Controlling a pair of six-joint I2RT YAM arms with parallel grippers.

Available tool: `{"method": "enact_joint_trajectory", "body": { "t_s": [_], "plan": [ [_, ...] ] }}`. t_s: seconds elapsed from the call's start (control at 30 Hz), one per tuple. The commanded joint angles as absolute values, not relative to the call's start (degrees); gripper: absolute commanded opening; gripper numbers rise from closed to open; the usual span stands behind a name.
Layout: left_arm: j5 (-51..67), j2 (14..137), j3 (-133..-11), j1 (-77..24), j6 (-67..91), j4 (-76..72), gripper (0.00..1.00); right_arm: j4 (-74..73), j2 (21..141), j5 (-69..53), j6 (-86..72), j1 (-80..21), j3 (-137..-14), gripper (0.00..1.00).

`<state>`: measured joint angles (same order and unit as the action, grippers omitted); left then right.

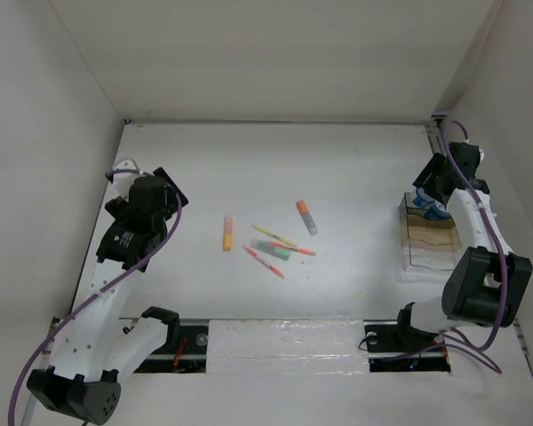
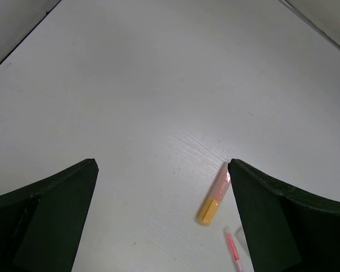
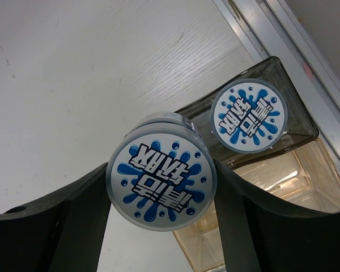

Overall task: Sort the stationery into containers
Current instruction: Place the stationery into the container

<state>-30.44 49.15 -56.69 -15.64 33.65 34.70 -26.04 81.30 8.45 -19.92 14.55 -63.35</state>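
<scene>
- The white table (image 1: 355, 169) carries a clear compartment tray (image 1: 431, 241) at its right edge, close to the right arm.
- The right gripper (image 1: 426, 202) pinches a blue-and-white roll (image 3: 160, 171) by its rim at the tray's far end. I judge the placing step is in hand.
- The left gripper (image 2: 162, 170) hangs spread and empty over bare table, left of the loose pieces.
- A second roll (image 3: 249, 117) already sits in the tray's end compartment.
- Next, the held roll should go down beside its twin before the fingers part. The room there looks tight.
- An orange-yellow marker (image 1: 227, 232), an orange marker (image 1: 306, 216), a green marker (image 1: 274, 251) and thin pink pens (image 1: 263, 262) lie mid-table, unsorted.
</scene>
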Motion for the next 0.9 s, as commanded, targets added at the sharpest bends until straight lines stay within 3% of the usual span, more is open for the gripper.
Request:
{"method": "enact_joint_trajectory", "body": {
  "t_s": [0.0,0.87],
  "plan": [
    [-28.65,48.25,-55.81,-15.29,32.26,31.55,1.00,-20.04,81.04,7.56,-20.57,14.41,-63.46,0.00],
    [-30.50,50.01,-55.81,-15.29,32.34,32.70,1.00,-21.00,83.85,11.68,-20.57,13.89,-62.40,0.00]
  ]
}}
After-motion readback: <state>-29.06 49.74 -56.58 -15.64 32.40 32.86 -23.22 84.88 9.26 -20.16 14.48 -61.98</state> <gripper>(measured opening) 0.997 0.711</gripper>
